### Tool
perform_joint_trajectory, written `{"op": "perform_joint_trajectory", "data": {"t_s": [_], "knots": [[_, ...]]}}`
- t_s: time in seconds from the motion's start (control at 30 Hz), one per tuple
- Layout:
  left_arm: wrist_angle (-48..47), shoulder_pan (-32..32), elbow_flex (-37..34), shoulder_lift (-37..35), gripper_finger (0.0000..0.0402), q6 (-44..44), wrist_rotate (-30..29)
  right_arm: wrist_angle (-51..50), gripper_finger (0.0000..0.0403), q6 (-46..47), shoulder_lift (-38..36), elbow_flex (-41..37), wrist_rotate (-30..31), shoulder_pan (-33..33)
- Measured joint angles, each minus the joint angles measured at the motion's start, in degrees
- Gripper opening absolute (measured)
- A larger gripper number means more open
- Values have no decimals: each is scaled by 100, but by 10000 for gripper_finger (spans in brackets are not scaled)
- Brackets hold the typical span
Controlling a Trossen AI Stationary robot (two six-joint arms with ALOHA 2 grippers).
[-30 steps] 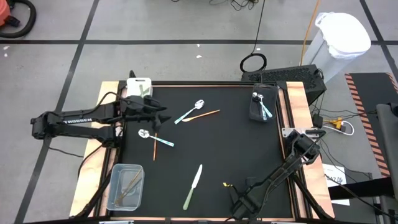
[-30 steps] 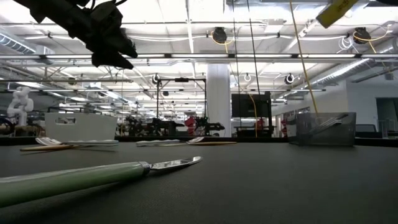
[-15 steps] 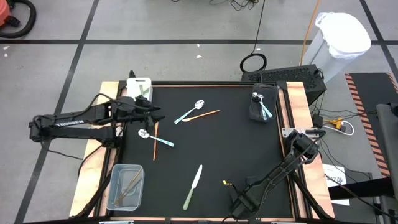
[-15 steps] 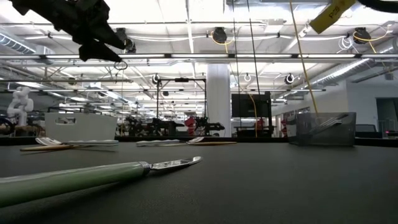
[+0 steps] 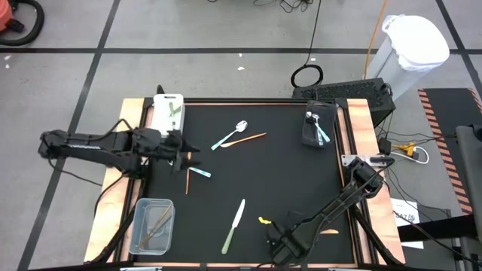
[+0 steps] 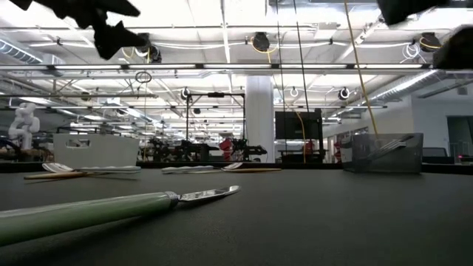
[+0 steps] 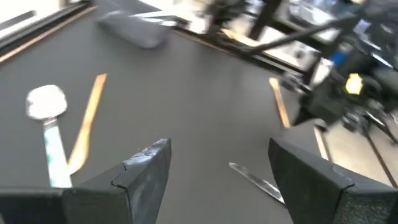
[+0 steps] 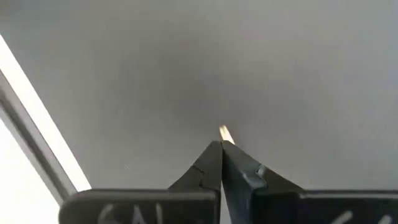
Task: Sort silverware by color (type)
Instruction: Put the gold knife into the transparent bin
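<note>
Black matte table (image 5: 286,181), pale industrial hall behind. Left gripper (image 7: 214,168) spread wide, empty, silver blue-handled spoon (image 7: 50,124) and thin orange utensil (image 7: 87,121) just ahead. Right gripper (image 8: 221,149) pinched shut, an orange tip (image 8: 224,131) on the table beyond the fingertips.

Two dark robot arms, black all over, w/ two-finger grippers.

Left arm (image 5: 90,145): slim black links, white lettering along one link, thin black cable looping off it by the table edge. Right arm (image 5: 343,199): same matte black build, bulkier joint at the base, small yellow bit near its tip. Left gripper (image 7: 214,165): two chunky wedge-shaped fingers (image 7: 146,171), dark grey, scuffed pale at the tips. Right gripper (image 8: 221,152): black fingers tapering to a point, faint embossed marks on the block behind them.
</note>
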Motion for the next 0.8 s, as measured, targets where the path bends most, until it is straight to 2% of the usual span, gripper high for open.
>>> {"op": "perform_joint_trajectory", "data": {"t_s": [0.23,0.37,0.47,0.53,0.67,0.8], "knots": [[702,-766,0,579,269,318,-14,-20,1,1531,0,557,1462,-126],[846,-947,0,827,269,685,-24,-39,0,1892,-4,903,2162,-289],[836,-969,0,922,269,726,-28,-176,0,2028,-4,1208,2344,-485],[839,-969,0,939,269,783,-33,-442,0,1963,-16,1362,1985,-625],[871,-969,0,947,269,1069,-41,-1075,12,1699,-18,1421,506,-795],[872,-967,0,1012,269,1624,-61,-1565,52,1267,-22,1361,-176,-784]]}}
